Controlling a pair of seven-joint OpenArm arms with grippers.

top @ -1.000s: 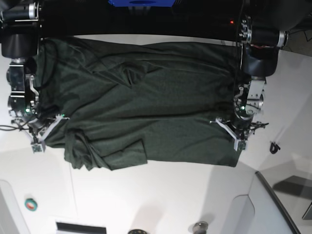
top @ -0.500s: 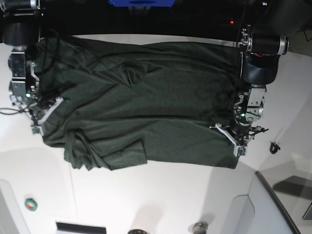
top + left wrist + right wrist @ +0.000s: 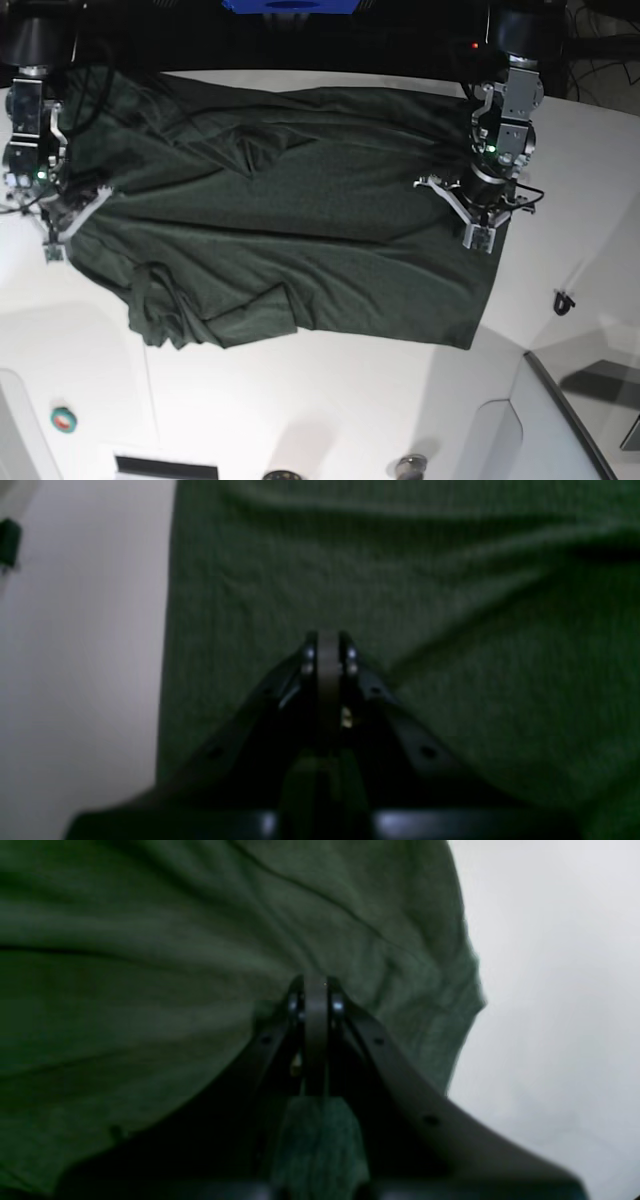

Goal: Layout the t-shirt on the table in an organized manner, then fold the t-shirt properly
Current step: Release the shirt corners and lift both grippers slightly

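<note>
The dark green t-shirt (image 3: 300, 220) lies spread across the white table (image 3: 330, 400), with wrinkles near its far edge and a bunched fold at its near left corner (image 3: 175, 315). My left gripper (image 3: 478, 236) is at the shirt's right side. In its wrist view it (image 3: 327, 639) is shut, with green cloth (image 3: 450, 605) beneath it. My right gripper (image 3: 53, 247) is at the shirt's left edge. It (image 3: 315, 982) is shut too, cloth (image 3: 150, 965) bunched around its tips.
A small black object (image 3: 563, 300) lies on the table right of the shirt and shows as the dark piece (image 3: 9, 542) in the left wrist view. A teal and red round item (image 3: 63, 420) sits near left. A grey panel (image 3: 575, 420) fills the near right corner.
Both grippers have moved toward the far edge of the table, pulling the shirt's side edges along. The shirt's right side has shifted slightly left and the cloth lies flatter.
</note>
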